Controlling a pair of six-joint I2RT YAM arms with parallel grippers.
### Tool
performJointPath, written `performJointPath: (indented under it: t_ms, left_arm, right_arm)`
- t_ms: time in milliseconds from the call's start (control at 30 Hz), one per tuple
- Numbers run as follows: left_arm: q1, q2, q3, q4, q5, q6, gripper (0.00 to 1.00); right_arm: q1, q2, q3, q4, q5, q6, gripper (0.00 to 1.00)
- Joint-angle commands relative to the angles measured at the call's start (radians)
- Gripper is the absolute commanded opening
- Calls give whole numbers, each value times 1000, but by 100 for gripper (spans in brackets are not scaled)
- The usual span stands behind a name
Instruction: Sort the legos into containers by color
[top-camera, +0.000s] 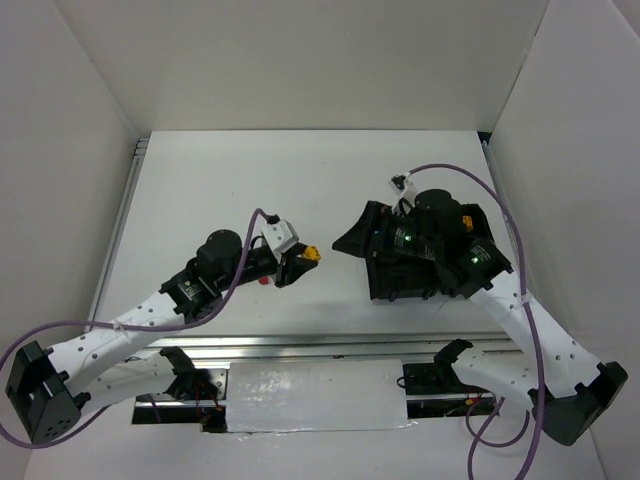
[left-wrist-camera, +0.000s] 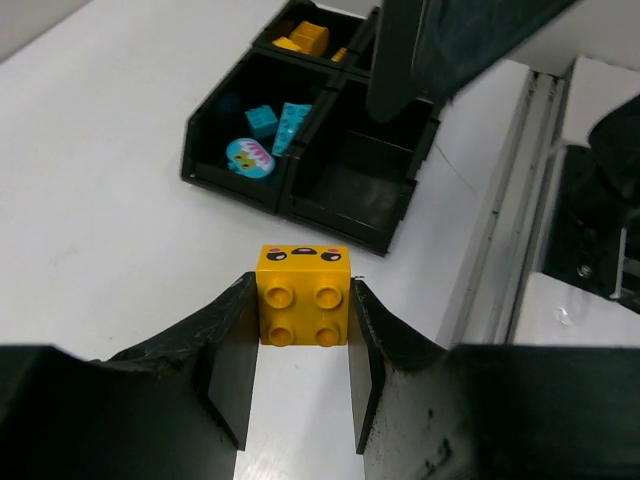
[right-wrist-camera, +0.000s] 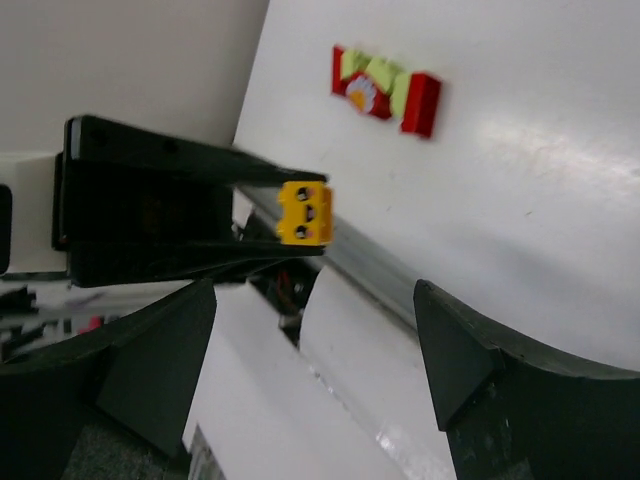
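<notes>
My left gripper (left-wrist-camera: 303, 305) is shut on a yellow brick with a printed face (left-wrist-camera: 303, 295), held high above the white table; from above the same brick (top-camera: 312, 254) shows left of the tray. The black four-compartment tray (left-wrist-camera: 240, 185) lies ahead of it. One compartment holds cyan bricks (left-wrist-camera: 265, 135), and the far one holds yellow-orange bricks (left-wrist-camera: 305, 38). My right gripper (right-wrist-camera: 315, 355) stands open with nothing between its fingers, hovering over the tray and hiding most of it from above. Red and pale green bricks (right-wrist-camera: 385, 85) lie clustered on the table.
A small red brick (top-camera: 263, 281) lies on the table beside the left arm. A metal rail (top-camera: 320, 345) runs along the near edge of the table. White walls enclose the left, back and right sides.
</notes>
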Motion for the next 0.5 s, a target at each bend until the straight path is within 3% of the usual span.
performJointPath:
  t_ms: [0, 133, 267, 400, 433, 467]
  left_arm:
    - [-45, 11, 65, -23, 15, 131, 0]
    - [-128, 42, 110, -60, -1, 159, 0]
    - [-168, 51, 129, -54, -20, 166, 0]
    - [-182, 53, 141, -58, 3, 166, 0]
    - [-185, 50, 142, -55, 11, 163, 0]
    - [-185, 50, 141, -52, 15, 162, 0]
  right_arm:
    - [111, 10, 41, 15, -46, 23, 87]
    - [176, 56, 40, 15, -17, 29, 82]
    - [206, 85, 47, -28, 112, 16, 73]
    - [211, 84, 32, -38, 144, 2, 71]
    - [212, 83, 27, -27, 139, -1, 69]
    - [211, 88, 23, -22, 127, -6, 59]
